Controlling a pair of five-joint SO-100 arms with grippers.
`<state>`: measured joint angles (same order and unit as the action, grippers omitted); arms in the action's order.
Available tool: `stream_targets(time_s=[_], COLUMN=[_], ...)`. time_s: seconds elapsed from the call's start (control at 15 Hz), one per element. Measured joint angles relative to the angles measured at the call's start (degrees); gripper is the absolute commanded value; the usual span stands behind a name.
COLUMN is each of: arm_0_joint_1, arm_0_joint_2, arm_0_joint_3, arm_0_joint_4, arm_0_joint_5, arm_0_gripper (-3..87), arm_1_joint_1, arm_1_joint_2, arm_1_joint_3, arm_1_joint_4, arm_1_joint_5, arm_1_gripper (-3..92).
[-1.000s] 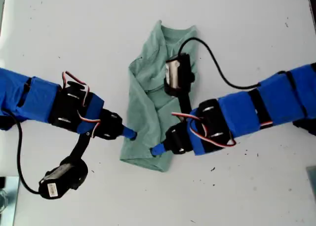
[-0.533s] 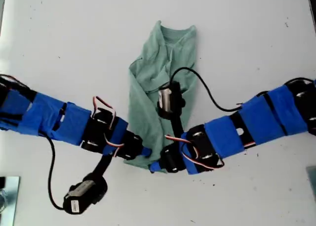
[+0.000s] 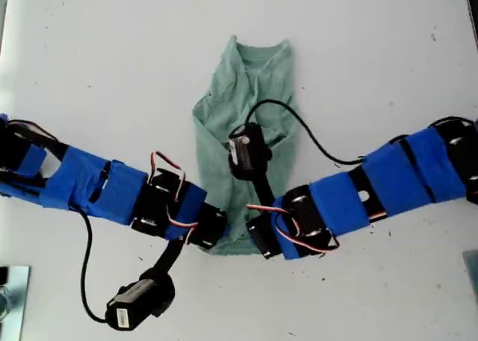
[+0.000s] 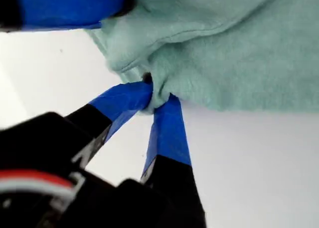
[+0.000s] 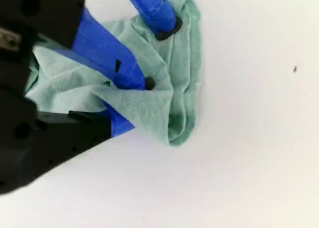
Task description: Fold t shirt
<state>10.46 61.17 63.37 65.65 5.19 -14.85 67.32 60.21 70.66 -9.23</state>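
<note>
T shirt (image 3: 243,124) on table (image 3: 112,57), between both arms

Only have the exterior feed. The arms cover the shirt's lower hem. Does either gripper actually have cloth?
Observer: Yes. The first wrist view shows my first gripper shut on a bunched edge of the t shirt.
Operator: Second one?
Observer: My second gripper has a fold between its jaws, one finger on top of the cloth and one under it.
Operator: How close are the two pinches?
Observer: Close. The second wrist view shows another blue fingertip pressing the same bunch of cloth, just beside my second gripper.
</note>
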Motion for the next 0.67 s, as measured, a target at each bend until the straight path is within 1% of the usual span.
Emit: stream_targets(time_s=[0.13, 0.27, 0.4, 0.47, 0.53, 0.6, 0.67], arm_0_joint_1=[0.53, 2.99, 3.60, 3.34, 2.02, -0.88, -5.54], arm_0_joint_2=[5.89, 10.28, 11.78, 12.92, 14.59, 16.52, 18.19], arm_0_joint_3=[0.00, 0.00, 0.00, 0.09, 0.18, 0.18, 0.18], arm_0_joint_4=[-1.32, -3.25, -4.04, -3.69, -2.37, 0.00, 2.55], arm_0_joint_5=[1.14, 1.49, 1.49, 1.58, 2.29, 4.04, 6.33], arm_0_gripper=[-0.3, -0.3, -0.3, -0.3, -0.3, -0.3, -0.3], arm_1_joint_1=[-0.88, -2.90, -3.16, -1.58, 1.49, 5.45, 10.81], arm_1_joint_2=[9.49, 15.64, 16.79, 17.93, 18.81, 19.78, 20.92], arm_1_joint_3=[0.62, 1.49, 2.72, 3.25, 3.43, 3.78, 4.04], arm_1_joint_4=[4.92, 4.92, 5.19, 5.62, 6.42, 7.47, 8.09], arm_1_joint_5=[-0.79, 0.79, 0.70, -0.62, -3.69, -7.65, -11.95], arm_1_gripper=[-0.8, -0.8, -0.8, -0.8, -0.8, -0.8, -0.8])
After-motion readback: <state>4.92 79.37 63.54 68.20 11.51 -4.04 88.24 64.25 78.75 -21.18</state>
